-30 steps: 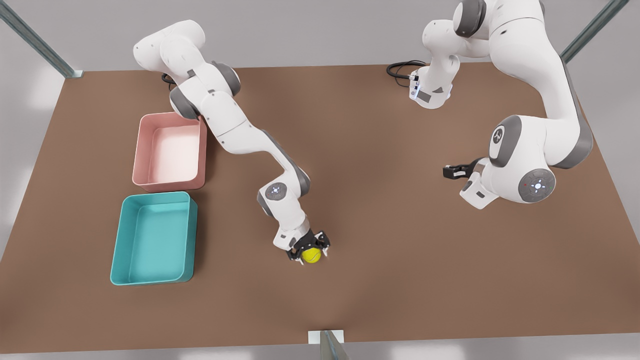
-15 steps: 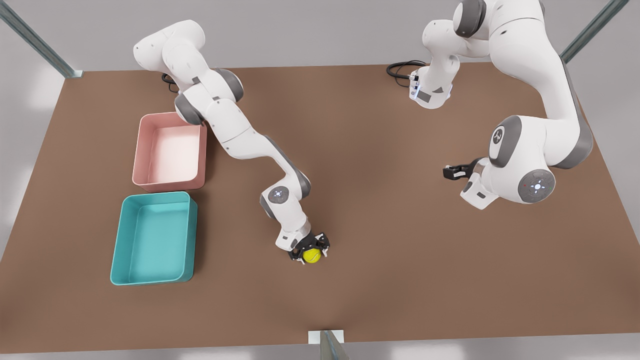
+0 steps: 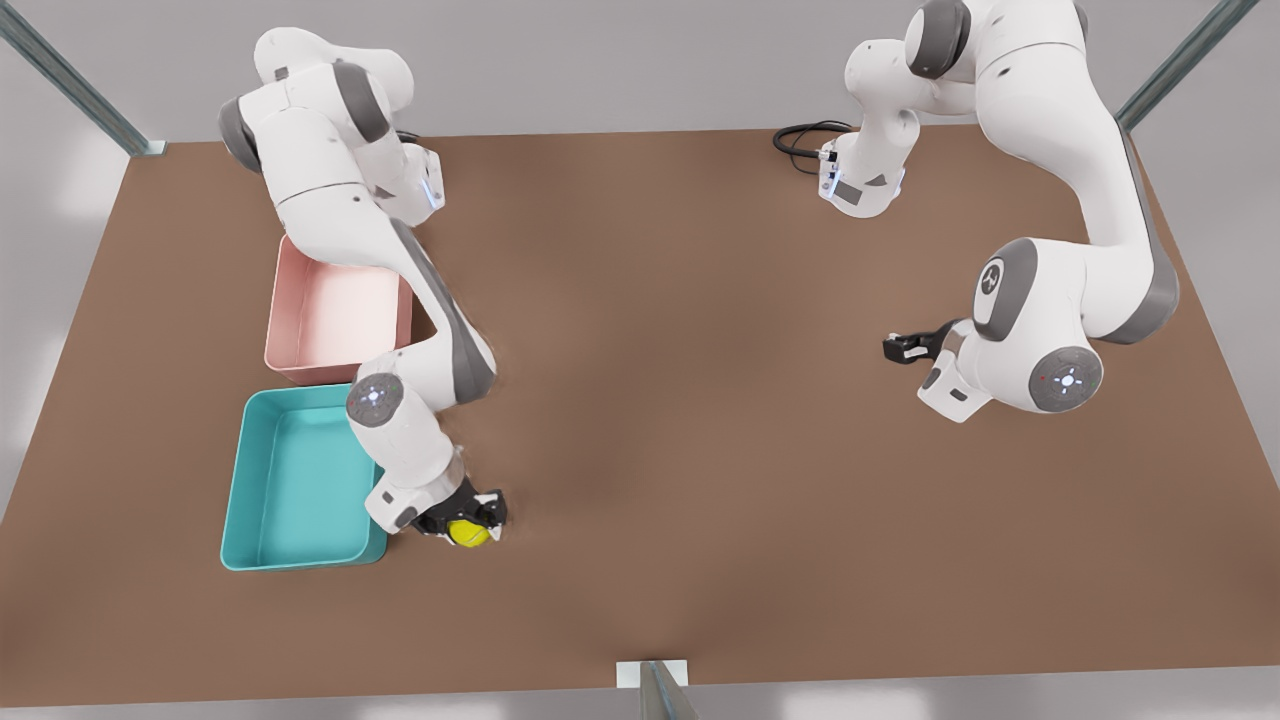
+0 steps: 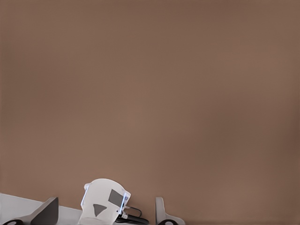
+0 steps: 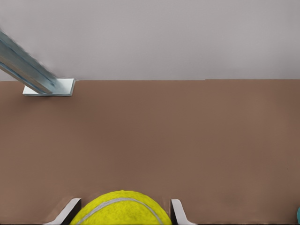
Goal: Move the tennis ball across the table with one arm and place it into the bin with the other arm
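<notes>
Tennis ball [image 3: 468,533] clamped in the right gripper [image 3: 462,520], lower left of the front view, just beside the teal bin [image 3: 300,478].

Front view: one ball, two bins, two arms on one brown table [image 3: 700,400]; the pink bin [image 3: 335,315] sits above the teal one, and the left gripper [image 3: 905,346] waits at middle right, whether apart or together I cannot tell.
Left wrist view: bare table.
Right wrist view: the ball, bottom centre, between two pale fingertips [image 5: 178,213]; one metal post foot [image 5: 49,87] upper left.
</notes>
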